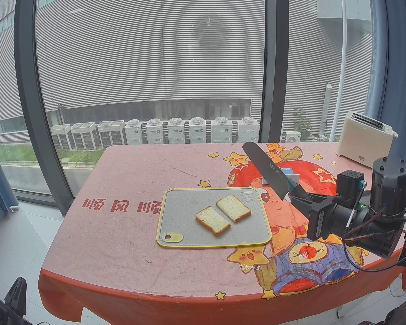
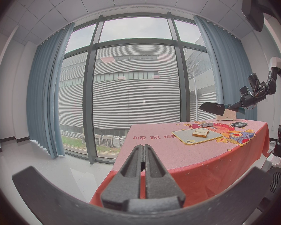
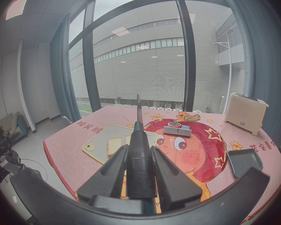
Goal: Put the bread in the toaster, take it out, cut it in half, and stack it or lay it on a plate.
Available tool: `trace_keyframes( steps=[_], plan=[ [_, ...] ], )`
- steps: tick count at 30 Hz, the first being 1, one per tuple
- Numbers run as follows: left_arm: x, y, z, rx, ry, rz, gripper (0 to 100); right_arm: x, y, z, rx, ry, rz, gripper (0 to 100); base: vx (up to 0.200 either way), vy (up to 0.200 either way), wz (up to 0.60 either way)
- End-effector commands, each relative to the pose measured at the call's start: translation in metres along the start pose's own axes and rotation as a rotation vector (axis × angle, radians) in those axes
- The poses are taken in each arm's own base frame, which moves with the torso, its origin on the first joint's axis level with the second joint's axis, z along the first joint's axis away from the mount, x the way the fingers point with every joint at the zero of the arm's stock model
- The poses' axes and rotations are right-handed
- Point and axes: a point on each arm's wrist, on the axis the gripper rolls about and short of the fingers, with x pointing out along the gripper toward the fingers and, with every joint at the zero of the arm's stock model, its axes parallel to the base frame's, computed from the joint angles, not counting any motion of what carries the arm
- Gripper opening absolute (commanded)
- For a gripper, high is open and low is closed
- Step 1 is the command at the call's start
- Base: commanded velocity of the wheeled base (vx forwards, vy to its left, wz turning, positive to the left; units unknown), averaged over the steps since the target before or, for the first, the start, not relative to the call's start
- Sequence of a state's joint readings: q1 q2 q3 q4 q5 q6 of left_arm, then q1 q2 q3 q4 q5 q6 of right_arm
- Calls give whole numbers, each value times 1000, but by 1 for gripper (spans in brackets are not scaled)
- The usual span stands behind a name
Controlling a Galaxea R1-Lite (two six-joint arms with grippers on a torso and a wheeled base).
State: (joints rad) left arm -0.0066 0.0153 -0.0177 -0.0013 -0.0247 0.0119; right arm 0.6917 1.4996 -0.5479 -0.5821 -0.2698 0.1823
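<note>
Right fingers (image 3: 171, 172) clamp the knife (image 1: 268, 170) above the worktop (image 1: 122, 240); two bread halves (image 1: 213, 220) lie on the board (image 1: 180, 208) (left fingers (image 2: 128, 175) closed, empty).

Window: tall dark-framed glass wall (image 1: 149, 68), daylit.
Curtains: grey-blue fabric drapes (image 2: 45, 88) flanking the window.
Floor: pale glossy tiles (image 2: 31, 160) beneath the window.

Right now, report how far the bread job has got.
Done: two bread halves lie on the cutting board, out of the toaster. In hand: the right gripper holds the knife above the table. Left: moving both halves to the plate, which holds nothing yet.
</note>
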Motion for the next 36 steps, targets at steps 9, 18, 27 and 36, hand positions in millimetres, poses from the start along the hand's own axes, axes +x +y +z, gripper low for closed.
trace_keyframes(
  steps=[9,18,27,36],
  plan=[
    [0,0,-5,0,2,1,0,-1,0,1,1,-4,1,0,0,0,0],
    [0,0,-5,0,2,1,0,0,-2,1,8,-6,-12,0,0,0,0],
    [0,0,-5,0,2,1,0,2,-8,1,14,-1,-35,0,0,0,0],
    [0,0,-5,0,2,-1,0,2,-8,1,12,0,-35,0,0,0,0]
  ],
)
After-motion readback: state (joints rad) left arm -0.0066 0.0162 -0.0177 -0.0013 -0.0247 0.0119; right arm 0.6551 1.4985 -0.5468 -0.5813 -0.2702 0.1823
